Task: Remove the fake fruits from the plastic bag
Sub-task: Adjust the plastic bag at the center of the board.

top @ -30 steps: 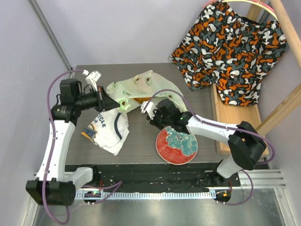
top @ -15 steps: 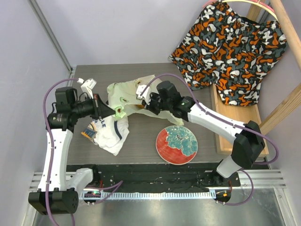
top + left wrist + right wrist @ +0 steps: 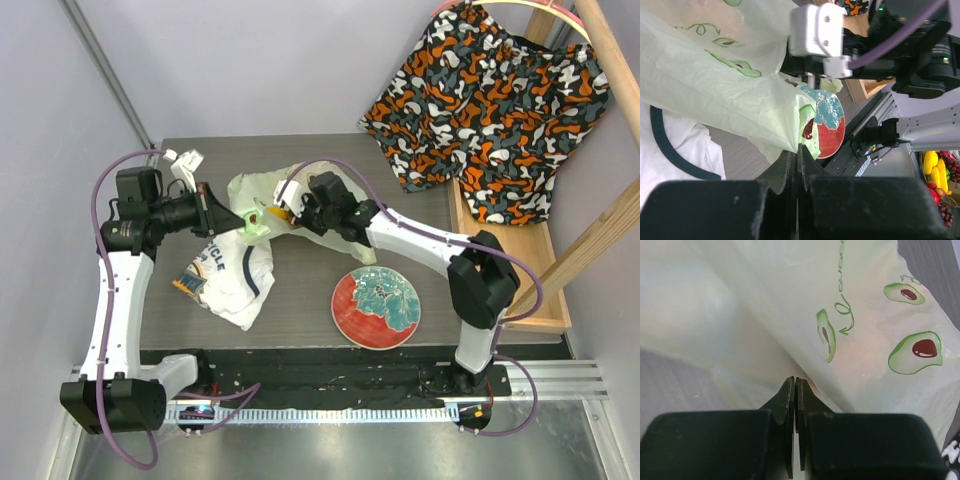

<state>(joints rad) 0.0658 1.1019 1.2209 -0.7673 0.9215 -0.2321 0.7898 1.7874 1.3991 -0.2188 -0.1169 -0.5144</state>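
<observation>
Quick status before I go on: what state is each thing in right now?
Plastic bag: crumpled, one edge pinched.
Left gripper: shut on the bag's edge.
Right gripper: shut, tips against the bag.
Fake fruit: inside the bag.
Red plate: empty.
T-shirt: crumpled.

Crowded at far left of the worktop by a crumpled bag, gripped by the left tool and touched by the right tool. Blocked near left by a white shirt, near centre by a red plate. Open along the bare lane between them, and right of the bag up to the wooden shelf.
</observation>
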